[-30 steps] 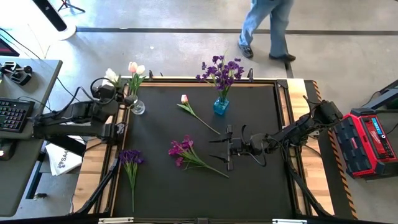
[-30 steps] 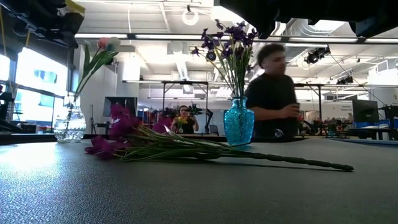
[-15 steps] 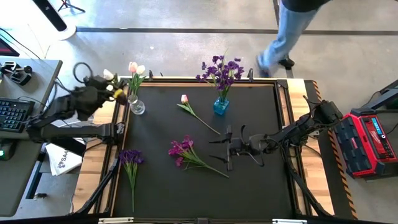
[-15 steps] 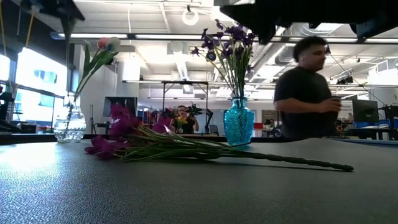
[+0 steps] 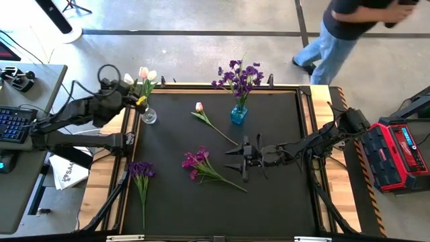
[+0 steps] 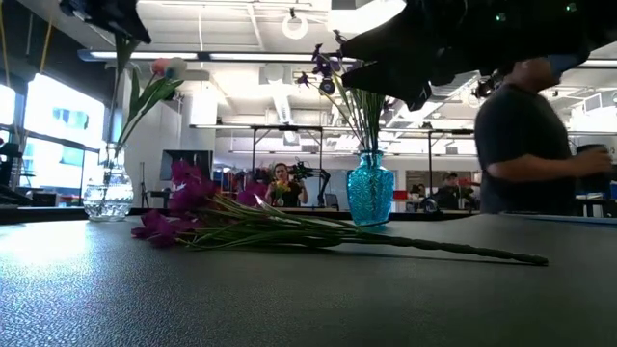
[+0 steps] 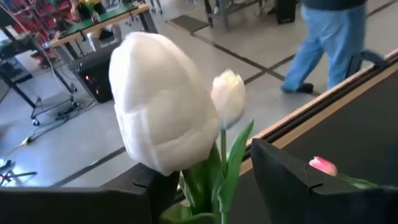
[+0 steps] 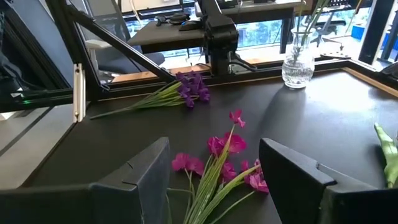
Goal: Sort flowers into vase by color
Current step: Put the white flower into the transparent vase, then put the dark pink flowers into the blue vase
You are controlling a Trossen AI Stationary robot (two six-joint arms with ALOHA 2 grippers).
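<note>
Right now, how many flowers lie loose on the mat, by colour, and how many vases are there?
Magenta flowers: 1 bunch
Purple flowers: 1 bunch
Pink tulip: 1
Clear vase: 1
Blue vase: 1
Total: 3 loose flower items, 2 vases

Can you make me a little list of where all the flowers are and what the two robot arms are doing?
clear vase: far left corner, white and pink tulips in it
blue vase: far middle, dark purple flowers in it
pink tulip: lying on the mat beside the blue vase
magenta flowers: lying mid-mat
purple flowers: lying near the left edge
left gripper: jaws open, by the tulips in the clear vase
right gripper: jaws open, above the magenta stems
</note>
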